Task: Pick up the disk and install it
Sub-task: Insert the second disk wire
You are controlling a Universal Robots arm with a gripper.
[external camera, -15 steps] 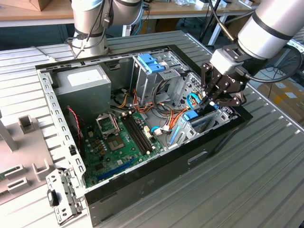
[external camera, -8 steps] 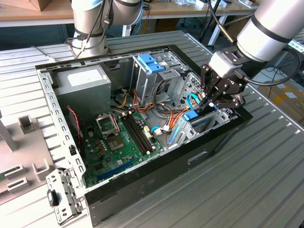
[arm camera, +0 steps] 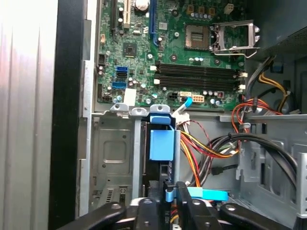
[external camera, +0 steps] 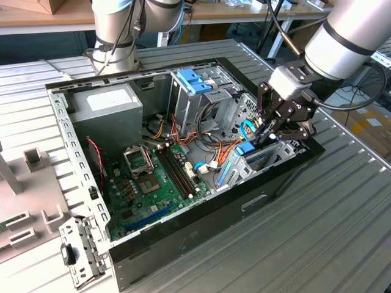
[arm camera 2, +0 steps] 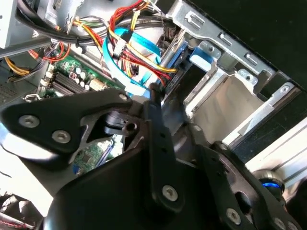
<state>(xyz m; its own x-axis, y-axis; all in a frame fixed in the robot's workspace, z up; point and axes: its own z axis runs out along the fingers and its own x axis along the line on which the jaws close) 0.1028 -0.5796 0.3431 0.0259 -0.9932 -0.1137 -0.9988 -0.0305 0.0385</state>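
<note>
The disk [arm camera: 160, 143] stands on edge in the drive bay slot at the front corner of the open computer case [external camera: 201, 226], and its blue end tab [external camera: 244, 148] faces the motherboard. My gripper [arm camera: 171, 189] reaches down into that bay from the exterior view's right. Its two dark fingers [arm camera: 184, 201] are still part open at the disk's blue rail at the end away from the tab. In the exterior view the gripper [external camera: 269, 131] hangs just over the bay, beside a curved blue cable [external camera: 247, 129]. The gripper's linkages hide most of the disk's body in the second wrist view.
A green motherboard [external camera: 153, 183] lies on the case floor, with a grey power supply [external camera: 107, 104] behind it. A pale-blue latch [external camera: 194, 79] tops the upper drive cage. Red, yellow and black wires [arm camera: 211, 143] crowd next to the bay. A loose metal bracket [external camera: 79, 250] lies outside the case.
</note>
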